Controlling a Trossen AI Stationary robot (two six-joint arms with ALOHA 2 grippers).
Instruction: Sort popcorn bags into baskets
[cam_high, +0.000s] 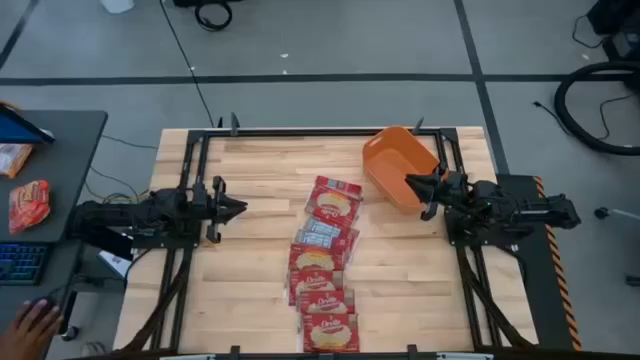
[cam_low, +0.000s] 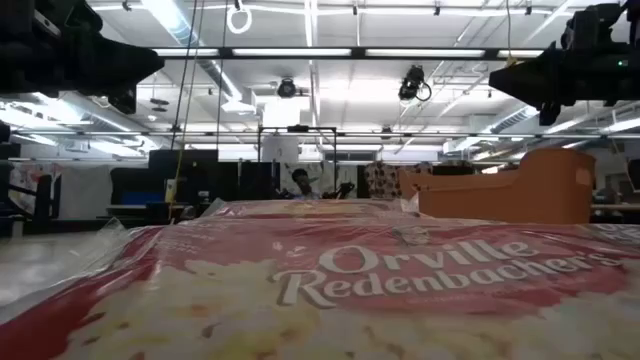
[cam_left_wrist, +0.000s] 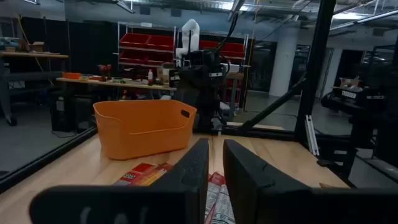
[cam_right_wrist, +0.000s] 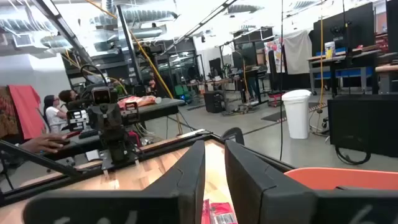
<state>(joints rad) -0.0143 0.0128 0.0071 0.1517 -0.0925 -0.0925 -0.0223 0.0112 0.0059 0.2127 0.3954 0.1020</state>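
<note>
**A:** Table status?

**B:** Light wood table (cam_high: 250, 250) on a black frame, grey floor with dark seams around it. Orange basket (cam_high: 398, 165) sits at the far right corner of the table, turned at an angle. Popcorn bags (cam_high: 322, 270) run in an overlapping line from just beside the basket toward the near edge. Most are red side up with the yellow oval label; one partway down shows its white-and-blue back.

**A:** Arms?

**B:** Both are off the bags. Left gripper (cam_high: 240, 208) hovers left of the bag line, well apart from it and pointing at it. Its fingers (cam_left_wrist: 245, 168) are nearly together with a thin gap, nothing between them. Right gripper (cam_high: 408, 181) hangs over the basket's near rim, fingers (cam_right_wrist: 245, 165) likewise nearly together and empty.

**A:** Room?

**B:** Grey side desk (cam_high: 60, 150) left of the table, with an orange-red snack pouch (cam_high: 28, 203) and a keyboard (cam_high: 20, 262) on it. A person's hand (cam_high: 30, 328) is near that desk's front. Beyond the basket is a workbench and red shelving (cam_left_wrist: 146, 46); ceiling strip lights (cam_low: 310, 52) are overhead. People (cam_right_wrist: 56, 106) sit at a bench behind the left arm.
</note>
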